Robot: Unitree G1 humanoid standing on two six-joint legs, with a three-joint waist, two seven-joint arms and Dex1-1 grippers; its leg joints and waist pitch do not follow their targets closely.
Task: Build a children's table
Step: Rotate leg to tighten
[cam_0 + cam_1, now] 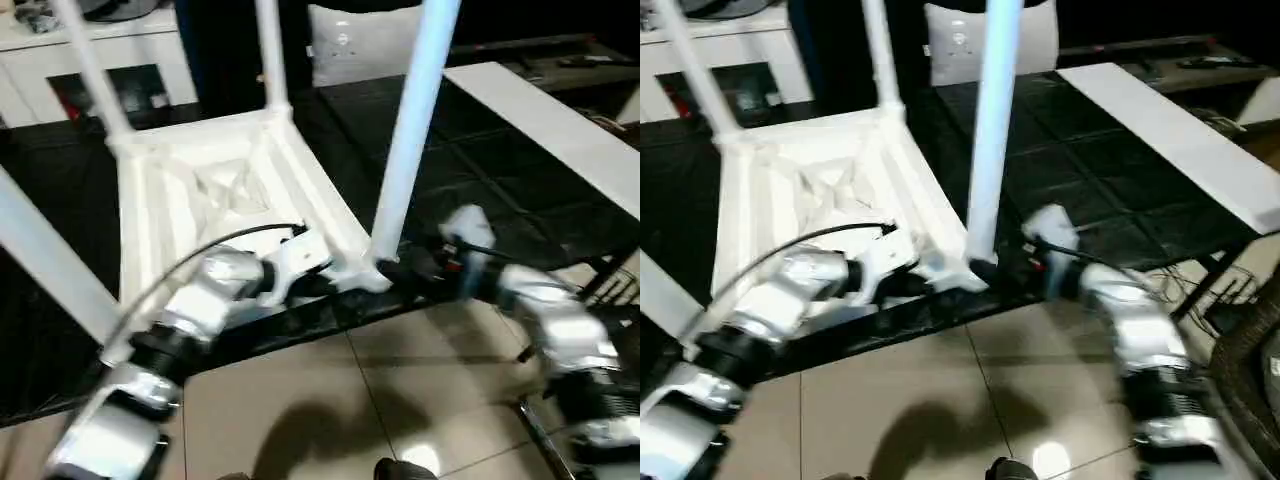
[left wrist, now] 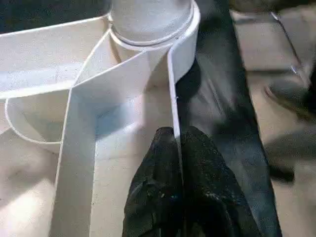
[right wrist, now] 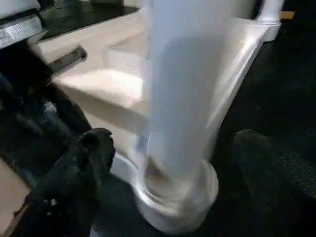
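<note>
Left hand (image 2: 180,163) pinching table (image 1: 200,200) rim, right hand (image 3: 168,163) spread around leg (image 1: 405,140)

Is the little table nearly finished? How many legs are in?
Nearly. The table top lies upside down on the black surface, and four legs rise from its corners, including the near leg standing in its corner socket. The left tool is shut on the top's side wall. The right tool stands open around that leg. Left: checking the legs are tight, then turning the table upright.
</note>
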